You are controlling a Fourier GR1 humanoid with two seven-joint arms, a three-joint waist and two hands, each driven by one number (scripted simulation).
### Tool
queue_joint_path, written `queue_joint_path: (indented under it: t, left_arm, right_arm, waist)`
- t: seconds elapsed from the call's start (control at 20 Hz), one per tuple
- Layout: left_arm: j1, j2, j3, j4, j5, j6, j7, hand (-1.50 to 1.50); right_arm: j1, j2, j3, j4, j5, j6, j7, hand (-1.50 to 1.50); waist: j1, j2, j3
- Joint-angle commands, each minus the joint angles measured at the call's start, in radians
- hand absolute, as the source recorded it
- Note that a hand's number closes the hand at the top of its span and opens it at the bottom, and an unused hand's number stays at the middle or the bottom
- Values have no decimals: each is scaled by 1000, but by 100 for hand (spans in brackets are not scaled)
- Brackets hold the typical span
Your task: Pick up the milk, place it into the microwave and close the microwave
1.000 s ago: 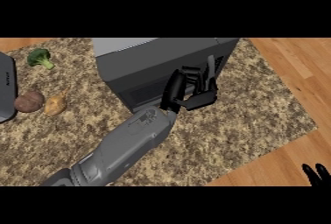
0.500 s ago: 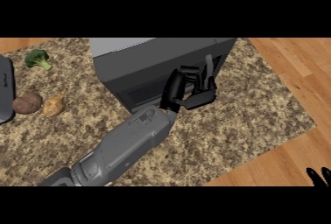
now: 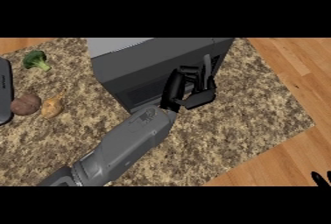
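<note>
- Left edge: dark rounded slab, cut off by the view.
- Broccoli: green, knobbly.
- Below it: brown potato, just beside a tan tapered root.
- Counter: speckled stone.
- Microwave: dark grey box, top centre.
- Left hand: black, fingers up and close together against the microwave's front.
- Milk: its place cannot be told.
- Wooden boards.
- Right hand: sliver at lower right edge, state cannot be told.

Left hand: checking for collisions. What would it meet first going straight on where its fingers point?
The microwave: the left hand points at its dark front, seemingly almost touching; depth is unclear.
</note>
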Motion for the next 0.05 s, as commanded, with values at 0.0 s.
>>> queue_joint_path:
  t: [0.0]
  left_arm:
    - [-63,0,22,71,24,-25,12,150]
  right_arm:
    - [14,-14,-8,-3,-13,24,-5,-150]
  waist:
    - [-11,13,1]
